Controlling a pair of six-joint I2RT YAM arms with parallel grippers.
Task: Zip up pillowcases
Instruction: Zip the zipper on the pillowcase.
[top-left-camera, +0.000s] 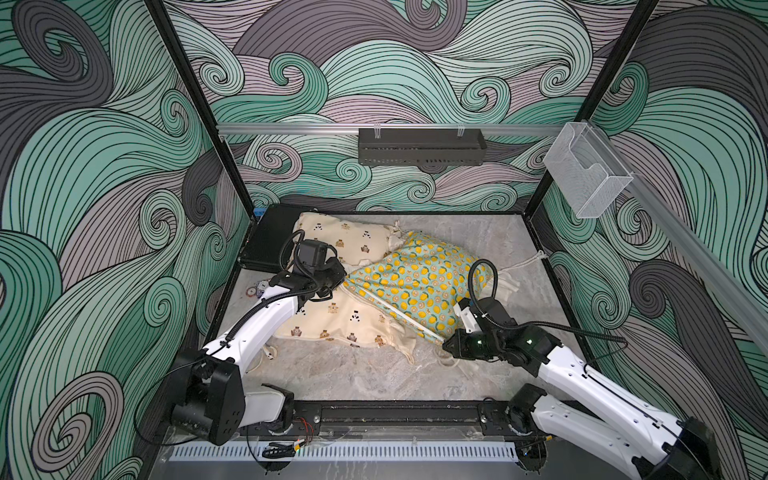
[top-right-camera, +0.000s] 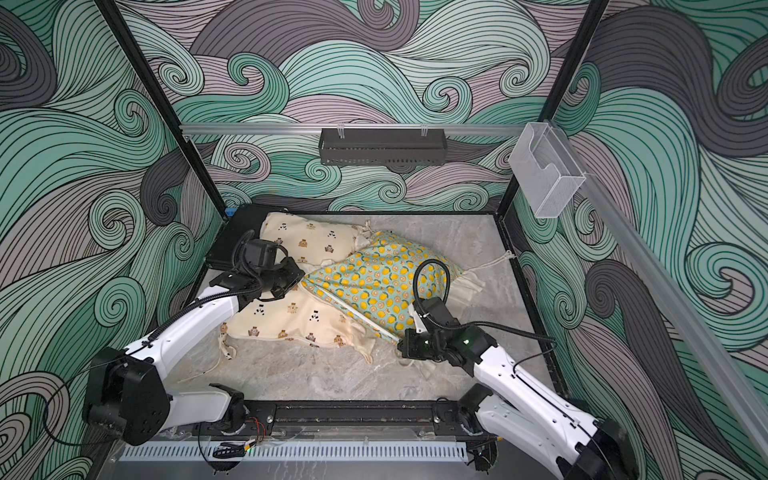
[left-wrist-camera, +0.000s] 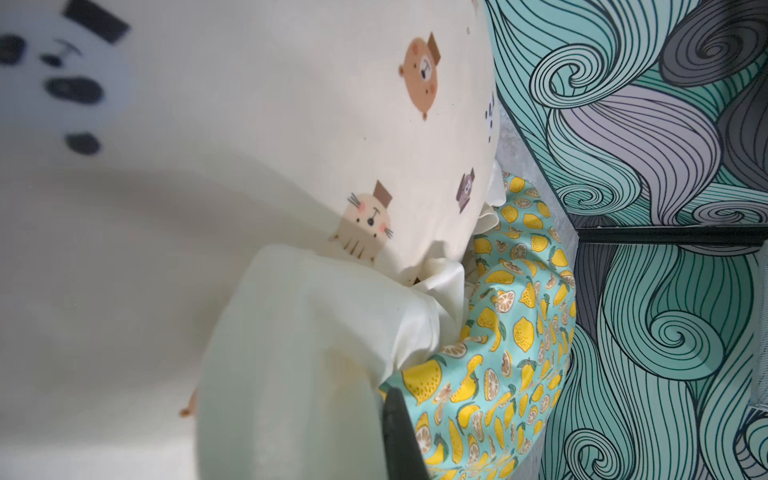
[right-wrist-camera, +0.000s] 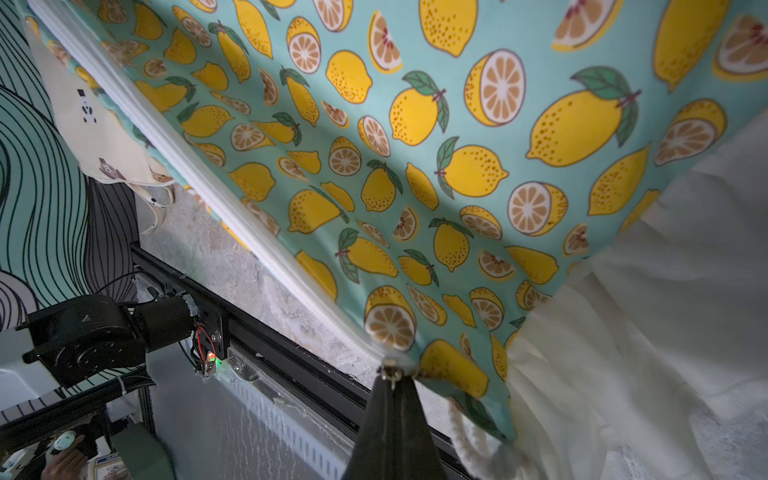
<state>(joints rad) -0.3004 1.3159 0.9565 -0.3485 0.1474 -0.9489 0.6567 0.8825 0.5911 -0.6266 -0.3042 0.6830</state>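
Okay, my right gripper (right-wrist-camera: 392, 380) pinched on zipper pull (right-wrist-camera: 390, 370), lemon pillowcase (right-wrist-camera: 457, 166); left gripper (top-left-camera: 337, 277) closed, seemingly clamping cream trim (left-wrist-camera: 324, 332). Risk: trim slips, fabric bunches, slider jams.

I can read no word, number or brand anywhere in my views; the lemon pillowcase (right-wrist-camera: 415, 166) shows only printed fruit and the bear pillowcase (left-wrist-camera: 249, 124) only printed animal faces, with no letters on either; in my right wrist view, at the lower left corner of the frame, a small label (right-wrist-camera: 107, 460) carries print too blurred to make out; in a top view, left of centre, some small round pieces (top-left-camera: 254, 289) show markings too small to tell.
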